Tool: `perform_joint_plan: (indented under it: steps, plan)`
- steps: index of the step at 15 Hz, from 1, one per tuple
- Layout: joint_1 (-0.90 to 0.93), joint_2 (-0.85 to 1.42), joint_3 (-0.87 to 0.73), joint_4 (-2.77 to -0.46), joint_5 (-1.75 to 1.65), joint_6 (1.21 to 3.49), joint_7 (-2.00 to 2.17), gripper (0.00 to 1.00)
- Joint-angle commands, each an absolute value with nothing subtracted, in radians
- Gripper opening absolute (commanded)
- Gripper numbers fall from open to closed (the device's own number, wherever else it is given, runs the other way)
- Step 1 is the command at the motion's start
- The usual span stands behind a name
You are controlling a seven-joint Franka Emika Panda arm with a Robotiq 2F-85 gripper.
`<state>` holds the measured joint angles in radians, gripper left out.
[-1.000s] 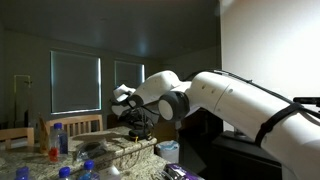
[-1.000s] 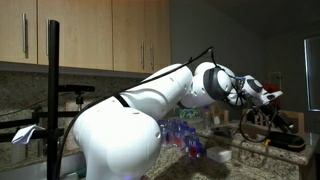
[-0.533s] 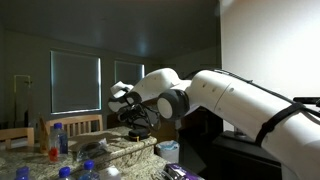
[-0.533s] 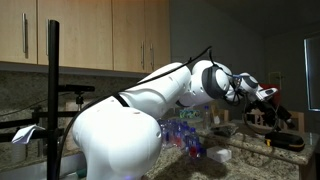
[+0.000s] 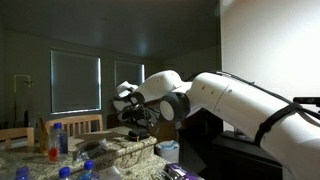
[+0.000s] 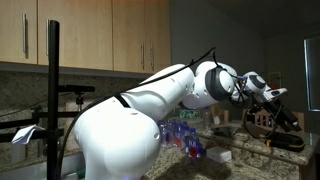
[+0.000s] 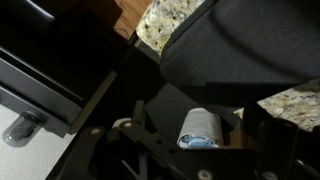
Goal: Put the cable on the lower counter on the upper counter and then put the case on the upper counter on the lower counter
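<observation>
Over the counter (image 5: 122, 147), pincer (image 5: 138, 129) spread wide.

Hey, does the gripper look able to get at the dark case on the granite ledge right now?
Probably yes: the open gripper hangs close by the case on the upper counter, and the wrist view shows nothing between them.

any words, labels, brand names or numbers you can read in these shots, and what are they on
No text is readable in any view.
Clear bottles with blue caps: any label is too small to read.
White and blue object in the wrist view: any print is too blurred to read.
</observation>
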<state>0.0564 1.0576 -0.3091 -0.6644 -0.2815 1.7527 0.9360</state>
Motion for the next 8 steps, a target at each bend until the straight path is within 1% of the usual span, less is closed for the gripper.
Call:
perform_joint_plan:
  steps: [1, 5, 8]
  plan:
    - [0.019, 1.124, -0.301, -0.611, -0.236, 1.758, 1.034, 1.0]
    - [0.015, 1.168, -0.296, -0.601, -0.245, 1.716, 1.007, 1.0]
    - [0.019, 1.147, -0.276, -0.601, -0.238, 1.701, 0.944, 1.0]
